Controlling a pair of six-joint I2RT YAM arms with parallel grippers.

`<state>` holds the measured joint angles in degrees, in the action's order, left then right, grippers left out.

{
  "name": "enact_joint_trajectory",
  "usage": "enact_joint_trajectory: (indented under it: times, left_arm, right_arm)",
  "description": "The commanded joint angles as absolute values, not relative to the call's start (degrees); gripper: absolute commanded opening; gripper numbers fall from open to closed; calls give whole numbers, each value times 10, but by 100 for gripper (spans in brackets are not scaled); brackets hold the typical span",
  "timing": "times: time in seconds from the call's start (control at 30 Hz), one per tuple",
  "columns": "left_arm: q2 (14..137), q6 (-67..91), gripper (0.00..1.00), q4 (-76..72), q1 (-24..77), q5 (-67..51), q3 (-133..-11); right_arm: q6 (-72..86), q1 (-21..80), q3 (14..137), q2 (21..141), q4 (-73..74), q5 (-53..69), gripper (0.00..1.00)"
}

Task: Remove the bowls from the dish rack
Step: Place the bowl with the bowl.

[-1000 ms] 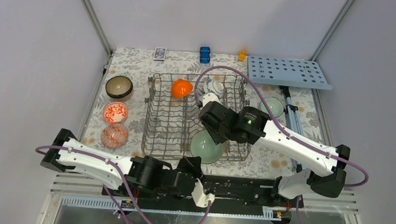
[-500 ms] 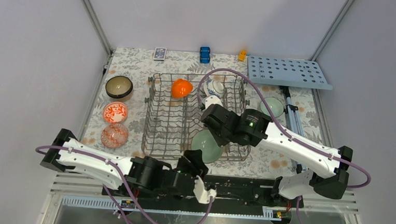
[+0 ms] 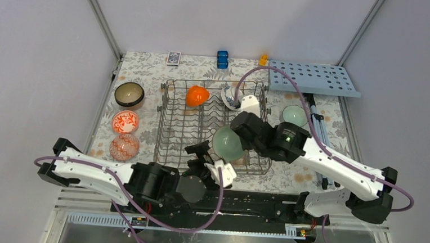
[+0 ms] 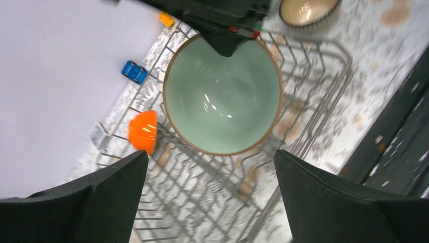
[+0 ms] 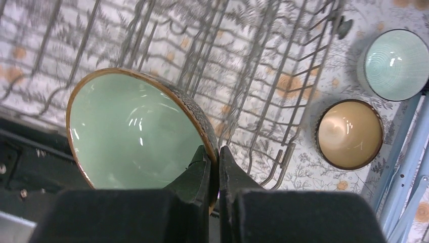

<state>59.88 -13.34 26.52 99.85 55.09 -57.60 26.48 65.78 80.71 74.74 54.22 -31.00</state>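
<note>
While right gripper [image 5: 212,154] clamps pale green bowl [image 5: 131,131] at rim, left gripper [image 4: 210,159] gapes wide, empty; earlier it was shut, holding bowl above front right of dish rack [image 3: 173,130].

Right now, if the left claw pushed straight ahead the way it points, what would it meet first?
Most likely the pale green bowl: it sits centred between the open fingers of the left claw, pinched at the rim by the right claw. Depth is unclear; the dish rack lies behind it.

Glossy green bowl [image 5: 131,136], metal wire rack [image 3: 180,139], tablecloth [image 3: 148,72] perhaps matt
</note>
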Motion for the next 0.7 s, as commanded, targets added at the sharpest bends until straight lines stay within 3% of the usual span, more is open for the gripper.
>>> enact_joint_trajectory:
  times: [0.0, 0.23, 0.43, 0.67]
  left_arm:
    - [584, 163, 99, 314, 977, 599, -628]
    - [540, 398, 99, 233, 775, 371, -602]
    - [599, 578, 99, 257, 596, 214, -616]
    - [704, 607, 98, 287, 556, 147, -685]
  right_arm:
    - [292, 606, 791, 697, 464, -367, 0]
    - [318, 547, 734, 657, 414, -341, 0]
    - [355, 538, 693, 632, 398, -342, 0]
    - [405, 533, 663, 617, 380, -324, 0]
